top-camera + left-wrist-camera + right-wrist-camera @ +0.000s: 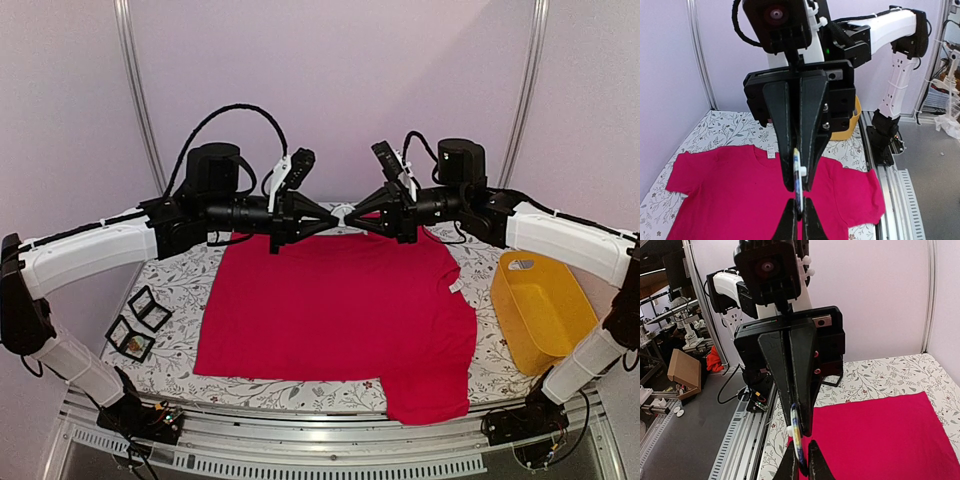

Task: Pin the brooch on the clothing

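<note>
Above the middle of the red T-shirt (pixel 340 310), spread on the floral tablecloth (pixel 180 280), the left gripper (pixel 333 214) and right gripper (pixel 353 214) meet tip to tip in mid-air, both clenched on the brooch (pixel 343 212), which sits edge-on between them.

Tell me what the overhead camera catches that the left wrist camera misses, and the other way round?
Only overhead: the small black-framed boxes lying left of the shirt.

Only left wrist: a close, edge-on look at the brooch, pinched between the left gripper and the right gripper, plus the white neck label.

Both: the red T-shirt spread flat, the floral tablecloth under it, and the yellow basket.
</note>
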Available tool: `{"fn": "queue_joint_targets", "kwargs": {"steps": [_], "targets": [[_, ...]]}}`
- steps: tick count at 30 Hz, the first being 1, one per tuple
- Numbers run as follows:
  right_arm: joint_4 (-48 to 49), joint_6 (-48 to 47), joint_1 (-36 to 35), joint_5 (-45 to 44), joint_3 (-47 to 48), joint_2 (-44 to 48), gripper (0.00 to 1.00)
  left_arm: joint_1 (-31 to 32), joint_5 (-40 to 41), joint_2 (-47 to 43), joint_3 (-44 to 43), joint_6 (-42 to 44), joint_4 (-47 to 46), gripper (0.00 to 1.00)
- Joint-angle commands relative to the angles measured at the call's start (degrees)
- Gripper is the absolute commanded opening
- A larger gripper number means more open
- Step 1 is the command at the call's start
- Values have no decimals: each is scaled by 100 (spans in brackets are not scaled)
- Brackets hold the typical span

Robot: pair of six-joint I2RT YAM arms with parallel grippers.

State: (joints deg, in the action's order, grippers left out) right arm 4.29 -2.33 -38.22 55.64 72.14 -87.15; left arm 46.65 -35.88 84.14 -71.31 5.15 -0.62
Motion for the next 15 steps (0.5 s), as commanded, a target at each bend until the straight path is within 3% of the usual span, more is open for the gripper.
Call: {"fn": "queue_joint_targets", "kwargs": {"steps": [1, 5, 9, 15], "targets": [[-12, 131, -10, -405, 165, -153, 5, 201, -156, 76, -191, 197, 45, 0], [-94, 130, -23, -585, 216, -168, 5, 252, -178, 91, -195, 243, 45, 0], [-285, -32, -48, -694, 276, -190, 16, 253, -27, 17, -176, 213, 40, 0], [-999, -890, -46, -330, 217, 115, 51, 87, 649, -289, 49, 252, -11, 0]]}}
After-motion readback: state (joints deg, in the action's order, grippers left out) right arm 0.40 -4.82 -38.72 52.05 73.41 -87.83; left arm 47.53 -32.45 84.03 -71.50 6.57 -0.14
